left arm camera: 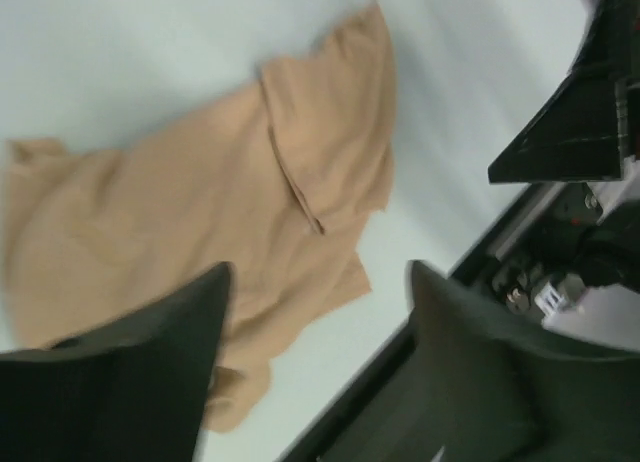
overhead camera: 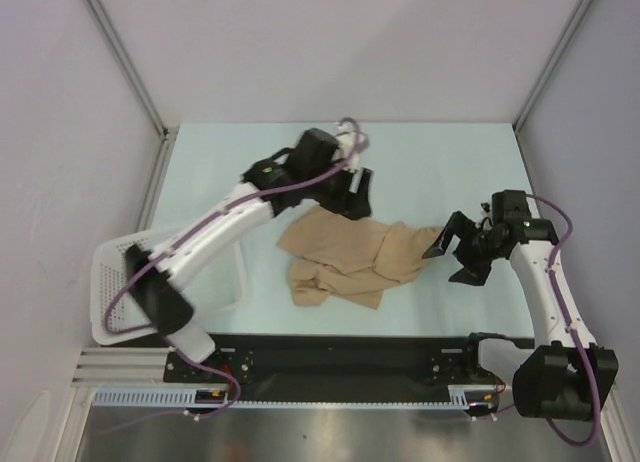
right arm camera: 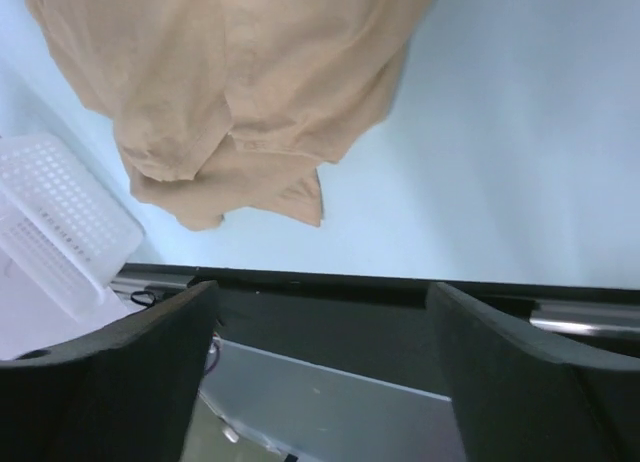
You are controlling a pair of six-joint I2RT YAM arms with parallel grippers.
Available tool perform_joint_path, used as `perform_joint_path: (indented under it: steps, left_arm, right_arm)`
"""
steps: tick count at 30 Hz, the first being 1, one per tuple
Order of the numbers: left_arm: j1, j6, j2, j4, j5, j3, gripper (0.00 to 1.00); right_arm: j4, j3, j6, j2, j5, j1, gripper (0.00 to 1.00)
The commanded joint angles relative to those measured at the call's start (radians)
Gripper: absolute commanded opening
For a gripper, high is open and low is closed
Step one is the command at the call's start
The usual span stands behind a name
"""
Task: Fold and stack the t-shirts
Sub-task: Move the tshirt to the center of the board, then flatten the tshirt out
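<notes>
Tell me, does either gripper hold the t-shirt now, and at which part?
Nothing is held. The left gripper and right gripper stand open; the t-shirt lies crumpled, ungripped.

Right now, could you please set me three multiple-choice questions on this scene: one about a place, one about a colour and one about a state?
1. Where is the basket?
A. On the left side of the table
B. At the far right corner
C. In the middle

2. What colour is the t-shirt?
A. White
B. Tan
C. Blue

3. How is the t-shirt lying?
A. Neatly folded
B. Crumpled, loose on the table
C. Hanging in the air

Answers:
1 A: the top view shows it at the left edge.
2 B: every view shows plain tan cloth.
3 B: it lies rumpled on the surface, and the left gripper and right gripper are both open, gripping nothing.
</notes>
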Motion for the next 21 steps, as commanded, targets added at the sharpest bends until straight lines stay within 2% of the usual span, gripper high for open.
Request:
perform_joint_path:
  steps: [1, 2, 3, 4, 5, 6, 8, 9, 10, 13, 14, 18, 20, 21]
  left_arm:
    - [0.062, 0.049, -0.21, 0.097, -0.004, -0.262, 0.68]
    - [0.088, 0.053, -0.268, 0.113, 0.001, -0.318, 0.6]
    - [0.102, 0.054, -0.287, 0.121, 0.008, -0.364, 0.51]
    - [0.116, 0.054, -0.296, 0.125, 0.053, -0.428, 0.52]
    - [0.128, 0.051, -0.3, 0.127, 0.073, -0.452, 0.54]
    - [0.14, 0.049, -0.299, 0.125, 0.084, -0.472, 0.66]
    - [0.14, 0.043, -0.296, 0.142, 0.094, -0.512, 0.76]
    - [0.148, 0.034, -0.284, 0.153, 0.104, -0.524, 0.79]
    - [0.156, 0.02, -0.27, 0.168, 0.114, -0.542, 0.79]
    - [0.191, -0.051, -0.207, 0.21, 0.165, -0.571, 0.79]
    - [0.194, -0.06, -0.207, 0.21, 0.165, -0.576, 0.79]
    - [0.196, -0.114, -0.184, 0.266, 0.119, -0.59, 0.68]
    - [0.194, -0.166, -0.178, 0.302, 0.127, -0.616, 0.65]
    - [0.194, -0.184, -0.178, 0.343, 0.142, -0.628, 0.59]
  right_arm:
    - [0.113, -0.001, 0.035, 0.045, 0.002, 0.06, 0.88]
    - [0.171, -0.01, 0.052, 0.062, -0.015, 0.079, 0.52]
    - [0.197, -0.008, 0.065, 0.089, -0.019, 0.114, 0.39]
    - [0.217, -0.005, 0.084, 0.141, -0.012, 0.135, 0.34]
    - [0.233, 0.008, 0.087, 0.18, 0.0, 0.164, 0.34]
    - [0.236, 0.044, 0.083, 0.213, 0.017, 0.212, 0.39]
    - [0.234, 0.099, 0.061, 0.313, 0.1, 0.247, 0.54]
    - [0.239, 0.148, 0.055, 0.342, 0.115, 0.26, 0.56]
    - [0.242, 0.171, 0.052, 0.378, 0.123, 0.263, 0.58]
    - [0.228, 0.287, 0.061, 0.511, 0.163, 0.281, 0.81]
    - [0.22, 0.288, 0.061, 0.537, 0.18, 0.281, 0.83]
    - [0.202, 0.383, 0.088, 0.634, 0.295, 0.313, 0.84]
    - [0.226, 0.403, 0.113, 0.669, 0.329, 0.321, 0.81]
    - [0.233, 0.41, 0.148, 0.701, 0.339, 0.324, 0.79]
